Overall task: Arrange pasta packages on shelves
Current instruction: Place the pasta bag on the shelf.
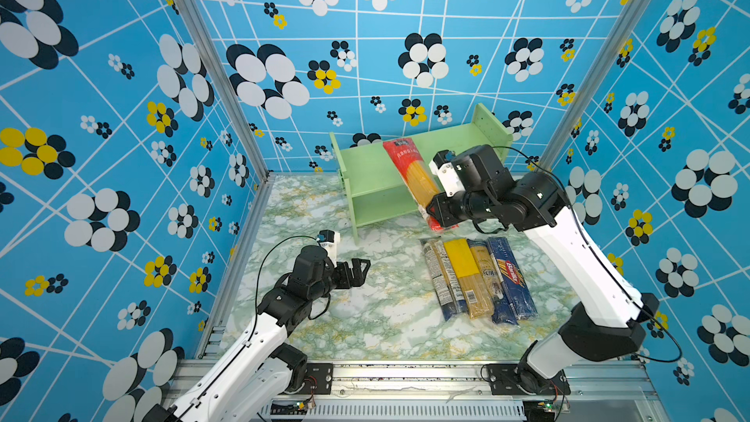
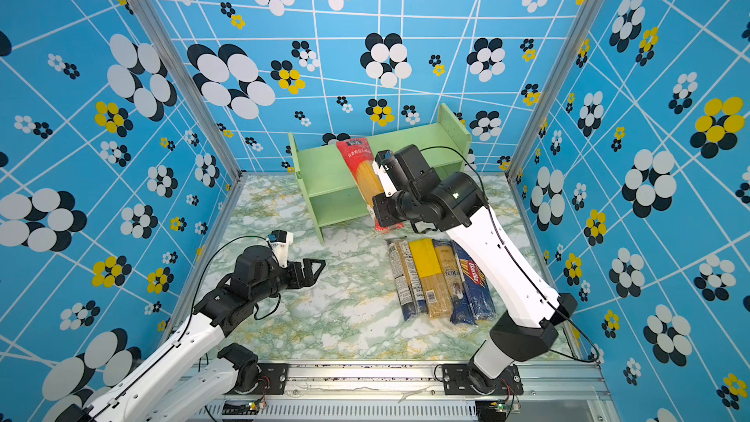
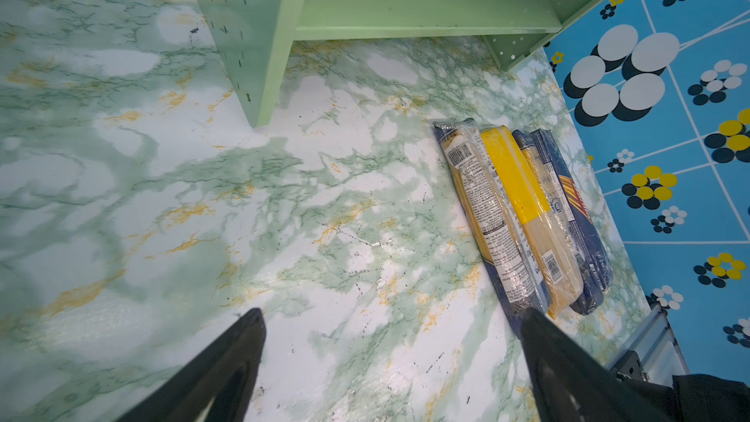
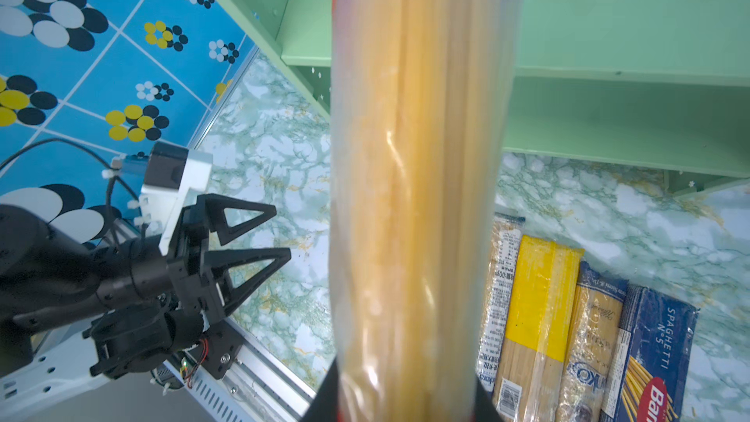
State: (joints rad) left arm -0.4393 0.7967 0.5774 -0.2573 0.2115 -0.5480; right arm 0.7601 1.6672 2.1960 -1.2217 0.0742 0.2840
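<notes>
Five packs: one is held in a grip and four lie flat on the table (image 1: 345,318).
Held: the red pack (image 1: 410,172) slants across the front of the shelves (image 1: 365,164). Its printed red upper end is over the top board and its lower end is well above the table in front of the unit. Whether the upper end touches the board I cannot tell.
Right side: the right gripper (image 1: 437,215) is clamped on the red pack close to its lower end. In the right wrist view the clear film full of yellow strands runs straight out from between the fingers, in front of both boards.
Left side: the left gripper (image 1: 360,269) hangs over bare table, near the left side panel's front foot and well apart from the row. Its jaws are spread wide with nothing between them.
Unit: the shelves are pale green with two tiers and peg holes in the side panels. They stand at the back of the table by the wall.
Row: four packs lie side by side and touching, near the front of the unit, just beside the right arm. From the left they are the clear pack (image 1: 440,274) with its white label, the yellow pack (image 1: 460,265), the brownish pack (image 1: 485,274) and the Barilla pack (image 1: 513,278).
</notes>
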